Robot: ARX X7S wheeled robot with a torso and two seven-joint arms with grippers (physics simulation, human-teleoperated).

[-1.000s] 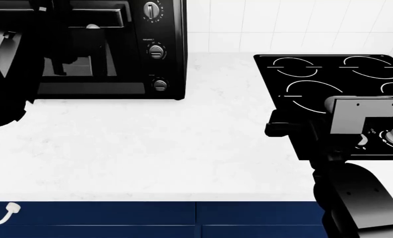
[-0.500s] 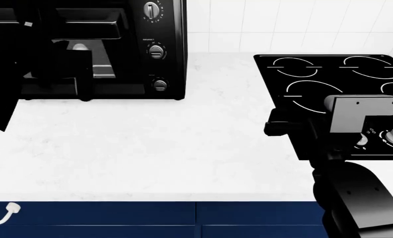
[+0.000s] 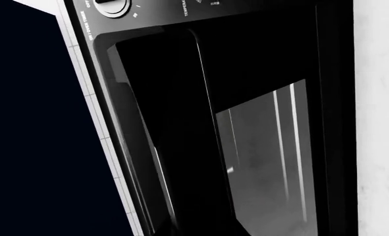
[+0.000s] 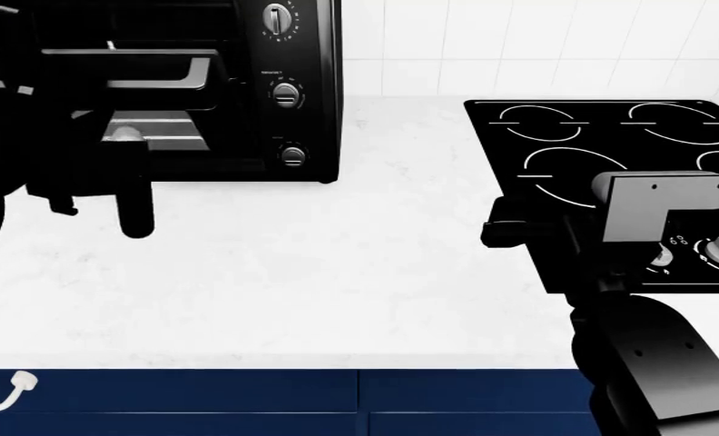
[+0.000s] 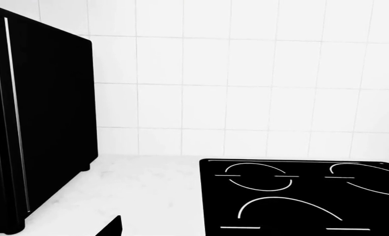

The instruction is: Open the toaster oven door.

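The white marbled countertop (image 4: pixel 335 263) fills most of the head view, matte and faintly veined, with a white square-tiled wall (image 5: pixel 247 73) behind it and navy cabinet fronts (image 4: pixel 275 400) along its near edge. The toaster oven (image 4: pixel 299 91), a large glossy black box, sits at about 11 o'clock in the head view; three silver-ringed round knobs (image 4: pixel 286 94) run in a column down its right side. The toaster oven door (image 4: pixel 117 68) is swung partway out from the box, its long black bar handle leading and its grey glass window showing beneath it. In the left wrist view the door's glass window (image 3: pixel 266 162) appears grey and smooth, crossed by thin bright reflections, set in a wide black frame. A flat black cooktop (image 4: pixel 614 145) with white ring marks lies at 2 o'clock. The left gripper (image 4: pixel 99 204) hangs in front of the door's lower edge as dark finger shapes; whether it is spread or closed cannot be told. The right gripper (image 4: pixel 517 232) sits at 3 o'clock beside a grey bracket (image 4: pixel 656 204); its opening cannot be judged either.
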